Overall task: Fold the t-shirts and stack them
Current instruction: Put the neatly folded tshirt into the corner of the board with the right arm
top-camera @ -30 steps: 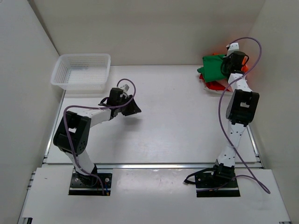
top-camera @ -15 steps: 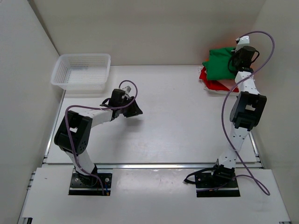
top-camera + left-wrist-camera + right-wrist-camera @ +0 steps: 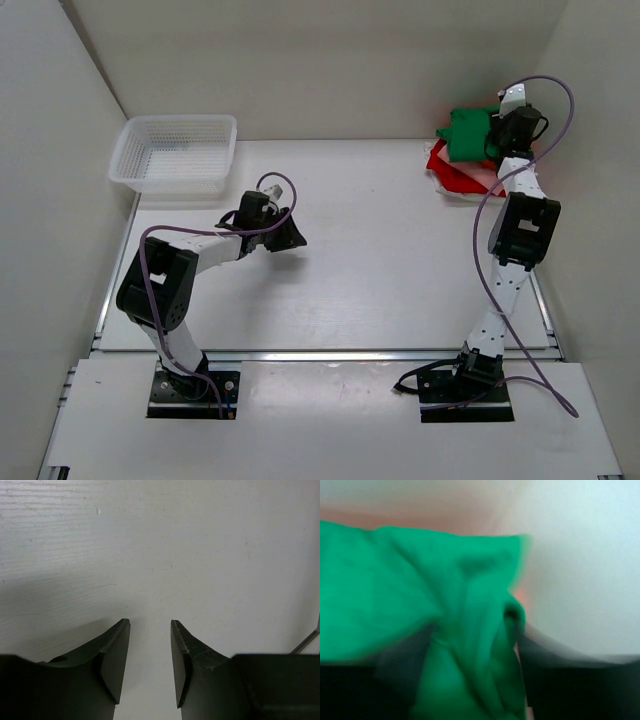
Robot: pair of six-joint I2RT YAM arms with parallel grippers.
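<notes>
- The overhead view is bright, even and sharp; the arms throw only faint, soft shadows on the white table (image 3: 380,280).
- The left wrist view is crisp, with a soft grey shadow left of the left gripper (image 3: 150,623).
- The right wrist view is heavily blurred: the green t-shirt (image 3: 420,605) smears, and the bottom corners go black.
</notes>
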